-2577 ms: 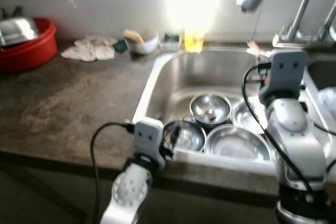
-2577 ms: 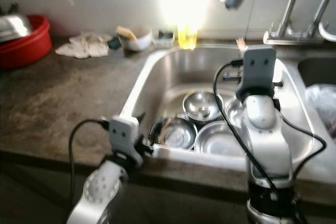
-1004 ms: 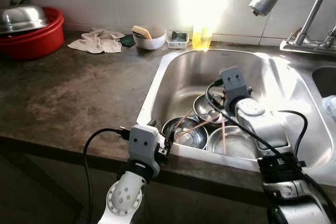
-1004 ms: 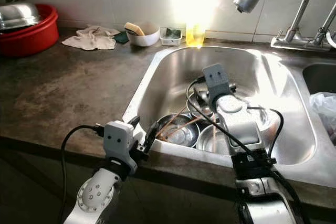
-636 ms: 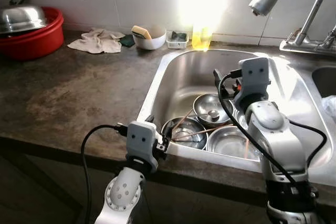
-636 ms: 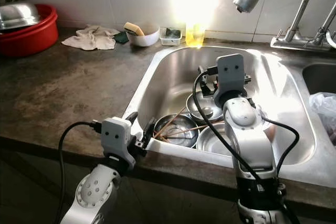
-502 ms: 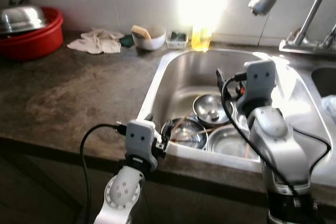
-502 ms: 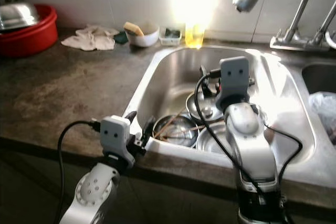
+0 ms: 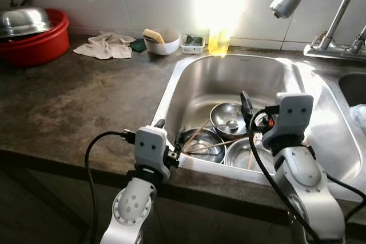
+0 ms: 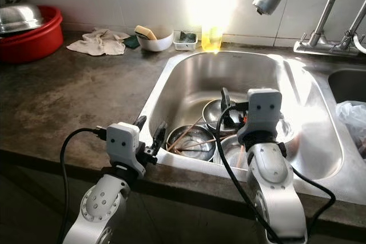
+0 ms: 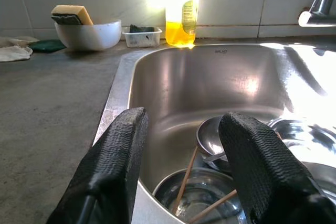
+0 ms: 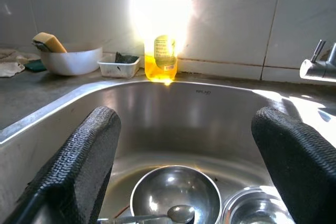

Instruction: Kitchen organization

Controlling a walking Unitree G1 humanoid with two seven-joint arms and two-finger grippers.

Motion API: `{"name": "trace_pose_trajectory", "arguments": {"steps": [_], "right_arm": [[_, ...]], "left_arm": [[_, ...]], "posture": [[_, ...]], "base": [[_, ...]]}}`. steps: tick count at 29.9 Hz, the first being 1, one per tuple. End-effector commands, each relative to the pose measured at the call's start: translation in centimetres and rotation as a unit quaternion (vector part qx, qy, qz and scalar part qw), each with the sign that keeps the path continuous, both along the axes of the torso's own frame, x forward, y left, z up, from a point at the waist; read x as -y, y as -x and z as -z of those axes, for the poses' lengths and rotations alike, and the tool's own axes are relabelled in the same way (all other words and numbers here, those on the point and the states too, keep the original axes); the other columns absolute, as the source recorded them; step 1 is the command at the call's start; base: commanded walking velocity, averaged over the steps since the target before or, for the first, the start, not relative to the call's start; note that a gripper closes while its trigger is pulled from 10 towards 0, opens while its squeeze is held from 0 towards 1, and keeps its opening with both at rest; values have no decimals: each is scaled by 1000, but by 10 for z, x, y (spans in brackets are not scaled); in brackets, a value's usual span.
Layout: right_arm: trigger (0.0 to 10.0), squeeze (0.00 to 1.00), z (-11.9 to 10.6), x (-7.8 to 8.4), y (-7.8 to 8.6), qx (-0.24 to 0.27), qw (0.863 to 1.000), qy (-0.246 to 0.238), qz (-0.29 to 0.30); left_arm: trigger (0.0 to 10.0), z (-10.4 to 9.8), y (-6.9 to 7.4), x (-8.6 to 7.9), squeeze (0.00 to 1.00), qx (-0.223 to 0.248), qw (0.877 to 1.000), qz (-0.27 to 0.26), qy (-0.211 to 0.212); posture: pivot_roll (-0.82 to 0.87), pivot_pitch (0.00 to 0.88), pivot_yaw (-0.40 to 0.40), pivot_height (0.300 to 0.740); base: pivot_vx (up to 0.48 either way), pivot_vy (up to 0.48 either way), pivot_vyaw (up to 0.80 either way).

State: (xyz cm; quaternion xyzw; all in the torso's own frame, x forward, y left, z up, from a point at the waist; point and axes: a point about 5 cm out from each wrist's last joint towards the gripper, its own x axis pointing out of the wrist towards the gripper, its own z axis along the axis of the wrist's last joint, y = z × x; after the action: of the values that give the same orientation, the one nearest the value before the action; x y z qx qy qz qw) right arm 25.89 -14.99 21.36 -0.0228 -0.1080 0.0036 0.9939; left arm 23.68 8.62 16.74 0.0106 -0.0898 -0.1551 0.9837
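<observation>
Nearest, our left gripper [image 9: 170, 135] waits open and empty at the sink [image 9: 171, 87] rim; our right gripper [image 10: 226, 107] hangs wide open, empty, above the steel bowls [image 9: 230, 119] with chopsticks [image 9: 197, 132], having put the chopsticks there; behind stands the soap bottle [image 9: 219, 41]

A dark, mottled stone countertop [image 9: 74, 107] runs beneath a bright tiled wall. At its far left corner sits a red plastic basin [image 9: 35, 41] holding a domed steel lid [image 9: 26, 20]. Along the back edge lie a crumpled off-white cloth [image 9: 107, 46], a green scouring pad [image 9: 137, 44], a white bowl [image 9: 162, 43] holding a yellow sponge [image 9: 152, 35], a small clear tray [image 9: 193, 43] and a bottle of yellow dish liquid [image 9: 219, 41]. A stainless steel sink [image 9: 166, 92] is set into the countertop.
</observation>
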Motion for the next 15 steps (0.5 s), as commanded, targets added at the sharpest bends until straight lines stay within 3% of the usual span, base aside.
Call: {"name": "trace_pose_trajectory", "arguments": {"steps": [1, 15], "right_arm": [[10000, 0, -5, 1, 7, 22, 1000, 5, 1], [10000, 0, 0, 2, 8, 23, 1000, 11, 7]], "left_arm": [[10000, 2, 0, -1, 0, -3, 1000, -4, -5], [10000, 1, 0, -3, 0, 3, 1000, -9, -3]], "posture": [[93, 71, -20, 740], [87, 54, -16, 740]], "base": [[0, 0, 0], [0, 0, 0]]}}
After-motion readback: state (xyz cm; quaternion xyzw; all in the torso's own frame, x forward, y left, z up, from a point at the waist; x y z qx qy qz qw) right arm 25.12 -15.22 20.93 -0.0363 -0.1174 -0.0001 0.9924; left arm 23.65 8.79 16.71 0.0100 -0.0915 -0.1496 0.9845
